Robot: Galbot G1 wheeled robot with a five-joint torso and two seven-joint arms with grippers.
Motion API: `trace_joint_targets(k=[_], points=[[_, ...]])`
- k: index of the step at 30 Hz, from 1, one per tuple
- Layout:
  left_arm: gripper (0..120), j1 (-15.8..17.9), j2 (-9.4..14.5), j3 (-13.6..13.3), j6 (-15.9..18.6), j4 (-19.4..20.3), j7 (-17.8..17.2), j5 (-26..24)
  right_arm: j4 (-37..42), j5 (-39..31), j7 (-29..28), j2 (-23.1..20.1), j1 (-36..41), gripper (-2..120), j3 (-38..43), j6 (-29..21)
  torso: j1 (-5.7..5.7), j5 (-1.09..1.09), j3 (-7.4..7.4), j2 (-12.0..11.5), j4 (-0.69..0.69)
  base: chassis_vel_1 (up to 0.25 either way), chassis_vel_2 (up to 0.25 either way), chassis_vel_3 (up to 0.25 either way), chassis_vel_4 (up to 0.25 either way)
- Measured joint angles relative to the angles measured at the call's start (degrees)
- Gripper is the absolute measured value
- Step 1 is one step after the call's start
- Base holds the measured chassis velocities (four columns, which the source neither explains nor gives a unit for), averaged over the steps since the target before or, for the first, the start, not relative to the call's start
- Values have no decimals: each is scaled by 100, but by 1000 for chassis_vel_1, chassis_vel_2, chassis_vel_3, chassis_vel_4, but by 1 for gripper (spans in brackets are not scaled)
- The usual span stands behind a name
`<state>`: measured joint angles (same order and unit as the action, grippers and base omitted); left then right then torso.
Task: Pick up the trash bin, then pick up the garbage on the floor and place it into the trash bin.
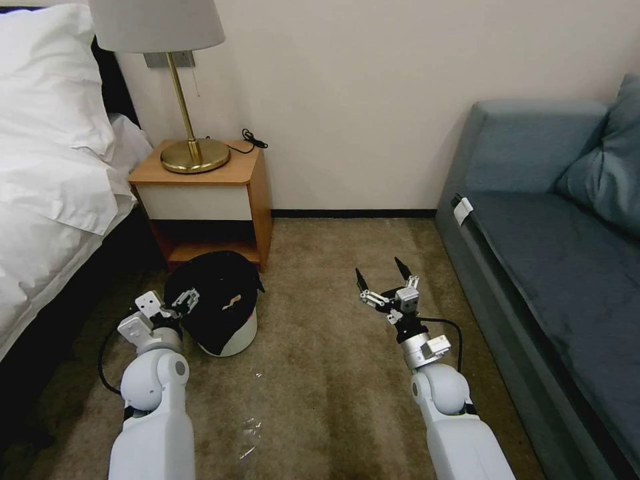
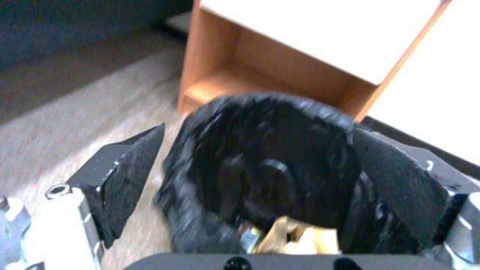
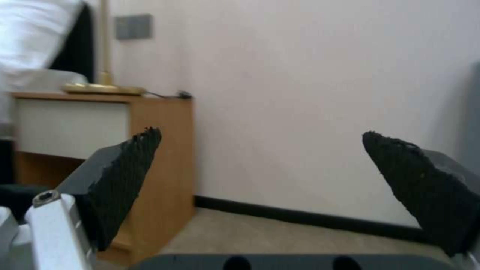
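The trash bin (image 1: 235, 335) is white with a black bag liner (image 2: 270, 168) and sits on the carpet in front of the nightstand. My left gripper (image 1: 190, 299) is at its near-left rim, open. In the left wrist view the left gripper (image 2: 258, 129) has one finger over the bag's rim and the other outside the bin. A gold-brown piece of garbage (image 2: 295, 236) lies inside the bin. A clear plastic piece of garbage (image 1: 250, 430) lies on the carpet between my arms. My right gripper (image 1: 378, 267) hangs open and empty above bare carpet, also seen in its own wrist view (image 3: 260, 133).
A wooden nightstand (image 1: 207, 200) with a brass lamp (image 1: 193, 153) stands just behind the bin. A bed (image 1: 47, 187) runs along the left and a blue-grey sofa (image 1: 553, 253) along the right. Open carpet (image 1: 333, 373) lies between them.
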<state>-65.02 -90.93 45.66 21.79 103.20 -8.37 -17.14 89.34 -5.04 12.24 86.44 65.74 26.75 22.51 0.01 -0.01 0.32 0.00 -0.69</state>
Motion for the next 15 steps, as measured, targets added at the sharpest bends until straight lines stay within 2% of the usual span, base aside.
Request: trace_joint_targets(k=[2, 3, 5, 6, 8, 12, 15], points=[[100, 51, 27, -3, -203, -45, 349, 269, -13, 152, -331, 88, 20, 100, 22, -65, 0, 0, 0, 0, 0, 0, 0, 0, 0], [100, 51, 27, -3, -203, -45, 349, 269, -13, 152, -331, 88, 20, 100, 22, -65, 0, 0, 0, 0, 0, 0, 0, 0, 0], [100, 93, 44, 0, -539, -137, 766, 717, -55, 290, -647, 175, 49, 100, 29, -114, 0, 1, 0, 0, 0, 0, 0, 0, 0], [100, 93, 44, 0, -539, -137, 766, 717, -55, 290, -647, 175, 49, 100, 29, -114, 0, 1, 0, 0, 0, 0, 0, 0, 0], [100, 94, 50, 0, -802, -195, 1089, 1129, -119, 381, -982, 298, 85, 100, 31, -168, 0, 1, 0, 0, 0, 0, 0, 0, 0], [100, 83, 48, 12, -1060, -286, 1332, 1521, -132, 421, -1415, 406, 190, 100, 20, -372, 0, 0, 0, 0, 0, 0, 0, 0, 0], [100, 80, 54, 29, -1146, -339, 1394, 1622, -134, 399, -1512, 458, 272, 100, 26, -444, 0, 1, 0, 0, 0, 0, 0, 0, 0]])
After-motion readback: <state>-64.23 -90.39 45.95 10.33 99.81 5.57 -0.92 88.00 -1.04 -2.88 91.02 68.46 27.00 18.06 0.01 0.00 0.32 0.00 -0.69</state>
